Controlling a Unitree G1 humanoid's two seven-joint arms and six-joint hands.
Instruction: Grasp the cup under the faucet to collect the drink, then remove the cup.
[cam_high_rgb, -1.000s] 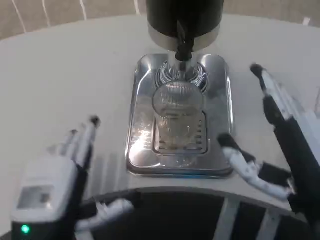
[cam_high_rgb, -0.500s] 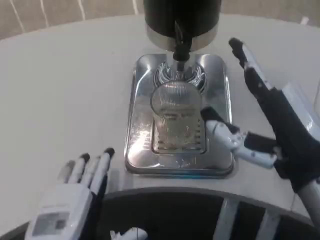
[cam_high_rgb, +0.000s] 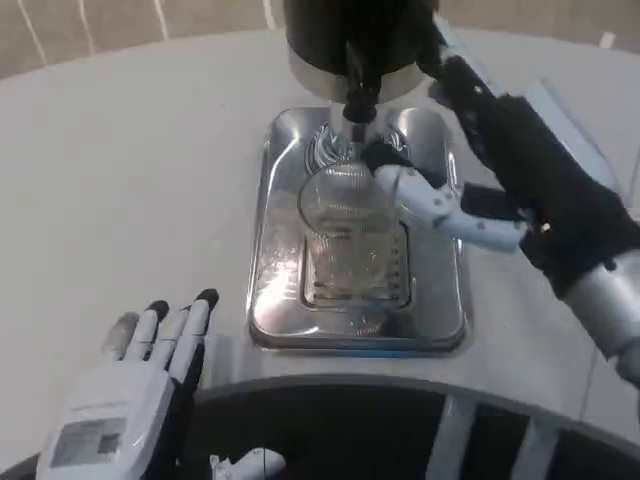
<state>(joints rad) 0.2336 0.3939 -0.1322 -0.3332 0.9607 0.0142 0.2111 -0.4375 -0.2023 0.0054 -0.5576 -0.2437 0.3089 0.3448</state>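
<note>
Head view, largest items first. White table (cam_high_rgb: 130, 170): round-edged, occupies most of the frame; a tan floor (cam_high_rgb: 90, 20) with pale lines shows beyond its far edge. A dark band follows the table's near edge at the bottom of the frame.

Dispenser (cam_high_rgb: 360, 35): black body with a silver lower ring, located at top centre. Its faucet (cam_high_rgb: 358, 85) projects downward over the tray.

Drip tray (cam_high_rgb: 285, 300): polished metal, rectangular with rounded corners, set on the table directly below the dispenser. A slotted grille sits in its near half.

Right hand (cam_high_rgb: 480, 190): reaches in from the right, above the tray's right side. Fingers are spread. One white finger extends to the cup's right side; contact cannot be confirmed. The remaining dark fingers point toward the dispenser, beside the faucet.

Left hand (cam_high_rgb: 130, 390): lower left, near the table's front edge, well apart from the tray. Fingers are extended, slightly apart, holding nothing.

Cup (cam_high_rgb: 345, 225): clear, ribbed, upright on the tray, below the faucet.
</note>
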